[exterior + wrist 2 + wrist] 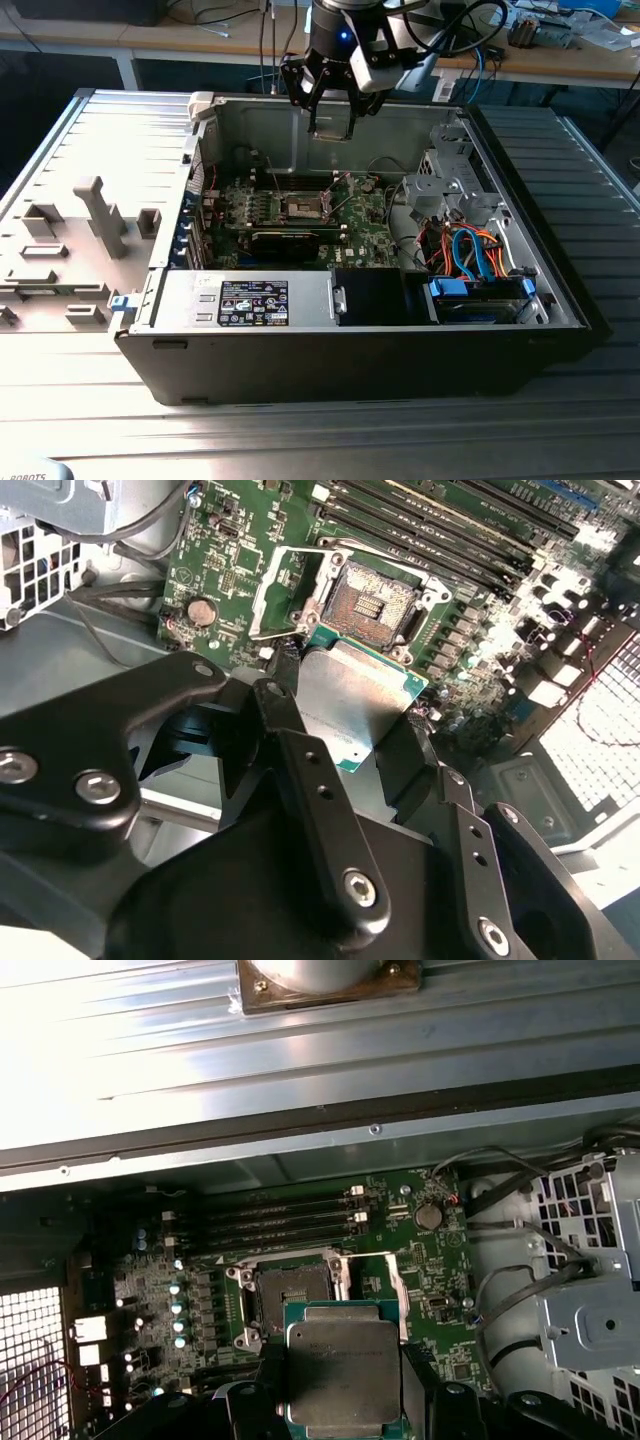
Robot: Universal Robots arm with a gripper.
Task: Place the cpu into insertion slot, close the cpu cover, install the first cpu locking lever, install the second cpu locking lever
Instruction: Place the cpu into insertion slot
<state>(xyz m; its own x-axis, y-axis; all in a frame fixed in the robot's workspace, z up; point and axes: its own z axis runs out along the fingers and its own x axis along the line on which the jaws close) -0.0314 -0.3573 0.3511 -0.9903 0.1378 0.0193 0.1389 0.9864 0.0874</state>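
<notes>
My gripper (333,118) hangs over the back of the open computer case, shut on the cpu (350,705), a flat square chip with a silver-grey top and a green edge. Both wrist views show the cpu (340,1375) clamped between the black fingers (300,750), held above the green motherboard and just beside the insertion slot. The insertion slot (372,602) lies bare, its dark and tan pin field exposed (295,1295). The cpu cover (375,1280), a thin metal frame, is swung open next to the slot (285,590). In the exterior view the slot (300,207) sits mid-board, below the gripper.
The case wall (260,125) rises close behind the gripper. Memory slots (270,1222) run beside the socket. A long black card (285,240) lies in front of it. A drive cage (455,185) with cables stands at the exterior view's right, grey fixtures (95,215) at its left.
</notes>
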